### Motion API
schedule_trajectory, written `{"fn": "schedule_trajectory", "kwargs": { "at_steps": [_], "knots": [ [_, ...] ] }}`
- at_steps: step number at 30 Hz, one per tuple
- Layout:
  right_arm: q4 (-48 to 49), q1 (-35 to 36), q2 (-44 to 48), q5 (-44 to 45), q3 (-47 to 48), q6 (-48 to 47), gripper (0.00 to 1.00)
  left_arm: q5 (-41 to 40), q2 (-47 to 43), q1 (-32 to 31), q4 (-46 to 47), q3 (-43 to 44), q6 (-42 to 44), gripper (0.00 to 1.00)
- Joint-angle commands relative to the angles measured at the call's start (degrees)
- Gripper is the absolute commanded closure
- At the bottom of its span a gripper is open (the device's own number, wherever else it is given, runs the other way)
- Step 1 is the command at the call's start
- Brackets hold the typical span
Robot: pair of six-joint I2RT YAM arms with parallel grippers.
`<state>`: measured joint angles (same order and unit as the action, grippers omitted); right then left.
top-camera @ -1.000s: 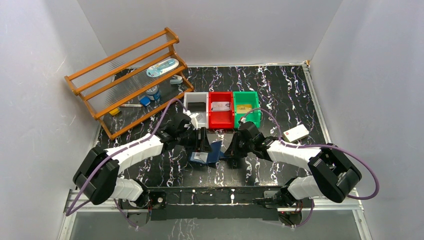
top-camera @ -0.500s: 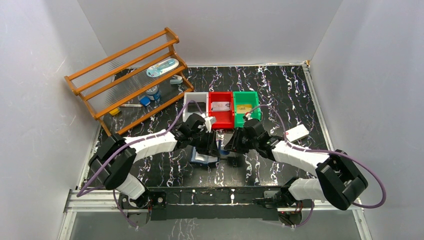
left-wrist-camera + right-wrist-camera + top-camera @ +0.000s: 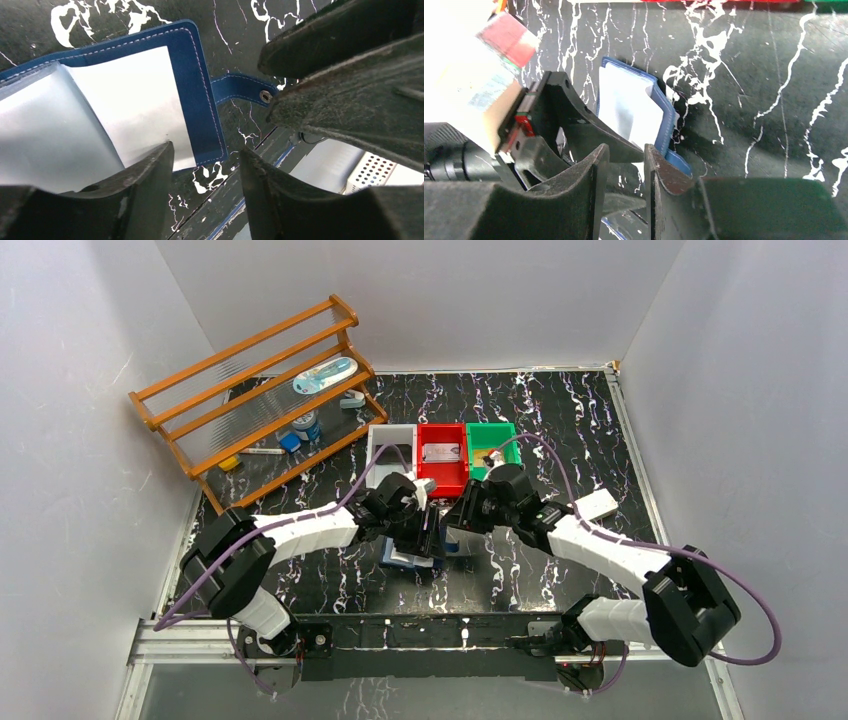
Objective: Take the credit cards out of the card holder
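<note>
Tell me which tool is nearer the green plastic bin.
Right. The right tool is off the green plastic bin's near left corner; the left tool is farther left.

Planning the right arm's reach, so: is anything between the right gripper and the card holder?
Yes. Seen from the right wrist, a finger of the left gripper crosses in front of the open card holder on its near side, directly ahead of the right gripper.
</note>
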<state>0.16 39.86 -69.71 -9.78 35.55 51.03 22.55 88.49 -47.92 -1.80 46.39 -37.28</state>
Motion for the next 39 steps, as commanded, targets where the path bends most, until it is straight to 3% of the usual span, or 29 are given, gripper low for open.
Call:
{"fn": "schedule_trajectory", "kwargs": {
  "at_steps": [1,10,12,14,15,16,20,28,39],
  "knots": [
    [3.1,-0.2,-3.0,-1.6,4.0,-1.2,0.59,-0.8,-2.1,-0.7,-2.5,-0.7,0.8,0.48],
    [10.3,-0.5,-16.3,-12.9,6.5,0.6,0.69,-1.1,-6.5,-0.7,-4.4,-2.6,1.9,0.48],
    [5.2,-0.5,-19.1,-9.2,6.0,-0.5,0.72,-1.5,-9.2,-0.7,-5.5,-2.8,2.9,0.47],
    [4.0,-0.5,-18.7,-8.4,4.9,-1.4,0.72,-6.5,-12.6,-0.7,-8.6,-1.7,3.9,0.41],
    [4.0,-0.5,-17.9,-7.7,4.0,-1.5,0.72,-17.4,-13.5,-0.7,-15.0,0.6,5.0,0.37],
    [4.0,-0.5,-18.2,-7.7,3.9,-1.7,0.72,-22.3,-12.2,-0.6,-18.5,1.9,4.8,0.36],
    [5.9,-0.5,-19.3,-9.2,3.7,-0.8,0.72,-23.6,-8.4,-0.7,-20.0,3.3,4.7,0.36],
    [5.5,-0.5,-19.5,-8.7,3.4,-1.3,0.71,-25.9,-9.3,-0.7,-20.8,4.1,4.7,0.33],
    [6.1,-0.5,-20.4,-9.5,3.4,-1.5,0.71,-18.6,-6.0,-0.7,-16.4,4.1,7.9,0.35]
  ]
}}
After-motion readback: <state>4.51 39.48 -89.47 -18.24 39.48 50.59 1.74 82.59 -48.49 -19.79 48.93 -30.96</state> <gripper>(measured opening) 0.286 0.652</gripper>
